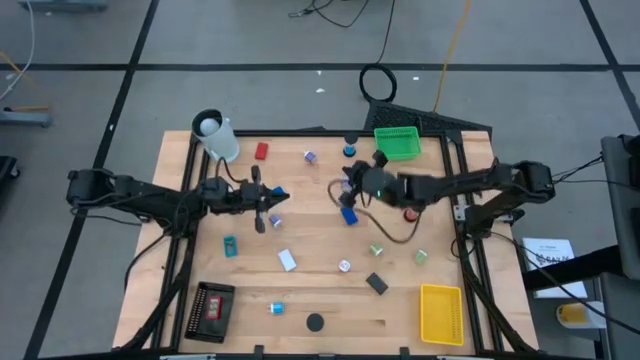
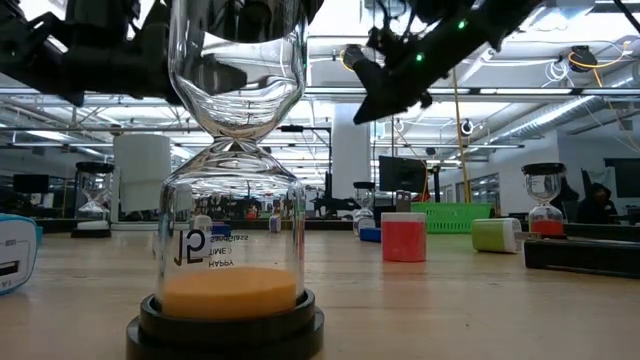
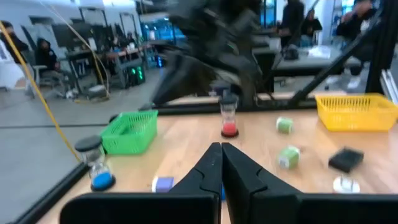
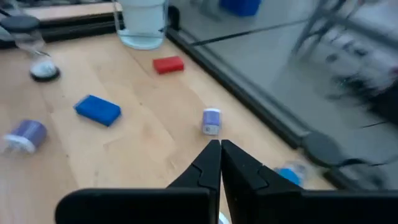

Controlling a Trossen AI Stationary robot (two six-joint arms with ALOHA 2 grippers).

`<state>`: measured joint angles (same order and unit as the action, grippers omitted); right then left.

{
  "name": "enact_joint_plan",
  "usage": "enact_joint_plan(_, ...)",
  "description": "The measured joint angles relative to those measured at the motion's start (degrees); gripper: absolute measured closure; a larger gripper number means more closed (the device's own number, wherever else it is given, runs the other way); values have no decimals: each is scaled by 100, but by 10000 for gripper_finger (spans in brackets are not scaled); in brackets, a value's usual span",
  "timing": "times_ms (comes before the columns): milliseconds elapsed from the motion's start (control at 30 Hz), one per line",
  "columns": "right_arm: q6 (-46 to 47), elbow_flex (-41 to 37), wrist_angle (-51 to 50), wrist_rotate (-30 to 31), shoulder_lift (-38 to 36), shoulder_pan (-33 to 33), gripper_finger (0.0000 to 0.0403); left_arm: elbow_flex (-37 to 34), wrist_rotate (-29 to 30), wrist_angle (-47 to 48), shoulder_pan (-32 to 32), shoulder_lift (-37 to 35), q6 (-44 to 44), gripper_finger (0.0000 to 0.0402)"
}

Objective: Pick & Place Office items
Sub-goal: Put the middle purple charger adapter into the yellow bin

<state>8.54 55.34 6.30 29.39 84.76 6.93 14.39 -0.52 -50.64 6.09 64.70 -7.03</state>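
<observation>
From above, the pale wooden desk [image 1: 300, 235] carries small office items scattered between two dark arms. A red rectangular block [image 1: 261, 151] lies near the white plastic cup [image 1: 217, 137] at the back left. A blue flat block [image 1: 348, 215] sits mid-desk just beside the right hand [image 1: 347, 186], and a small purple-and-white piece [image 1: 310, 157] lies behind it. A teal little block [image 1: 230, 245], a white flat block [image 1: 287, 260], a black slanted block [image 1: 376, 283] and a dark round disc [image 1: 315, 322] are spread across the front half. The left hand [image 1: 262, 203] hovers mid-left, its fingers pressed together on nothing. A green mesh tray [image 1: 397, 142] stands at the back, a yellow mesh tray [image 1: 441, 312] at front right, a black mesh tray [image 1: 211, 310] at front left.

At desk level, a clear glass sand timer with orange sand [image 2: 232, 175] fills the foreground. A red squat block [image 2: 404, 237] and a pale green block [image 2: 495, 235] stand farther back.

The left wrist view shows that arm's fingers [image 3: 208, 171] shut tight, holding nothing, with a small red-sand timer [image 3: 229, 118] and two green little pieces [image 3: 288, 155] beyond.

The right wrist view shows its fingers [image 4: 208, 163] likewise closed and empty above the desk, near the purple-and-white piece and the blue block.
</observation>
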Motion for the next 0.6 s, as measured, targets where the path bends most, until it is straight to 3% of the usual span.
enact_joint_plan(167, 510, 16, -387, -965, -5, 648, 399, -2, -71, -244, -4, -3, -543, 380)
enact_joint_plan(433, 1248, 11, -1502, -1006, 0, 966, 399, -2, 57, -358, -4, -8, 55, 376)
enact_joint_plan(600, 1508, 25, -1620, -1011, 1, 935, 389, -2, 56, -325, -4, -8, 204, 376)
